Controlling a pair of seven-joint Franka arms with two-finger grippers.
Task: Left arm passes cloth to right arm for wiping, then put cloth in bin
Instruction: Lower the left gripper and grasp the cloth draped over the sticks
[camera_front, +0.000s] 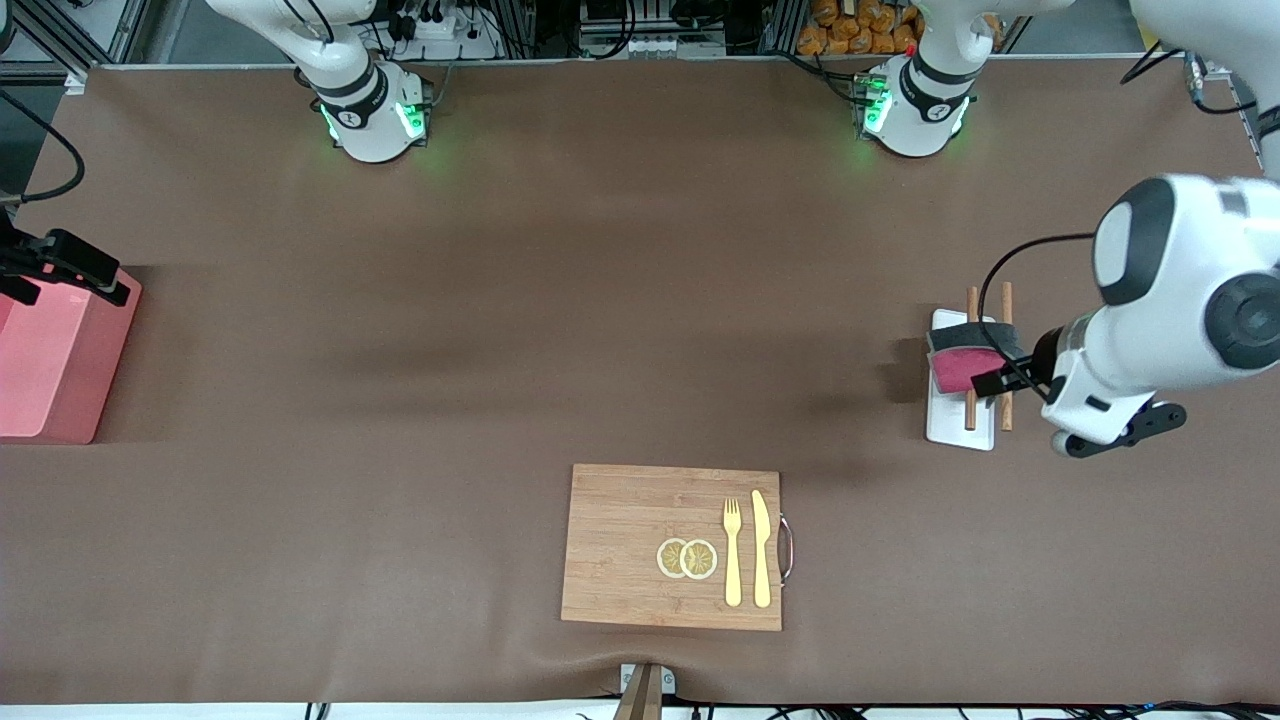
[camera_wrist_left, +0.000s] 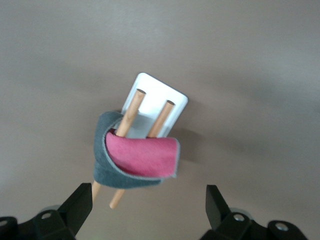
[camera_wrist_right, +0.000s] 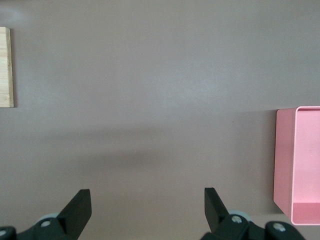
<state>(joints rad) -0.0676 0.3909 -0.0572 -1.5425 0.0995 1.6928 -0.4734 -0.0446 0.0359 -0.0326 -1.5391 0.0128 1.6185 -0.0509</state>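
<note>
Cutting board (camera_front: 640, 545) sits nearest the camera, mid-worktop, carrying a fork (camera_front: 732, 552), a knife (camera_front: 762, 548) and two citrus slices (camera_front: 687, 558).

Brown worktop (camera_front: 500, 350).

Left arm (camera_front: 1180, 300): reaches in at its own end of the worktop. Left tool (camera_wrist_left: 147, 195) hovers over the white rack (camera_front: 945, 425), fingers spread wide, nothing in them. Wrist view shows the cloth between the two fingertip lines but clear of both.

Right arm (camera_front: 370, 110): waits. Right tool (camera_wrist_right: 147, 200) hangs over bare worktop beside the pink bin (camera_front: 60, 370) at the right arm's end, fingers wide apart, empty.

Rack: two wooden rods (camera_wrist_left: 131, 112), farther from the camera than the board.

Cloth (camera_front: 955, 365): draped over the rods, folded, maroon face inward, grey face outward, one fold wrapped round the rod.

Step in hand, as I judge it: the pick from the rack.
- Come down centred on the thick folded bunch, so both layers go between the fingers.
- Keep the fingertips off the rods; pinching a rod with the cloth would likely drag the rack along.
- Close on fabric only, then lift along the rods' slope so the wrapped fold slides free rather than snagging.
- Leave a free edge hanging for the right tool to take at handover.
</note>
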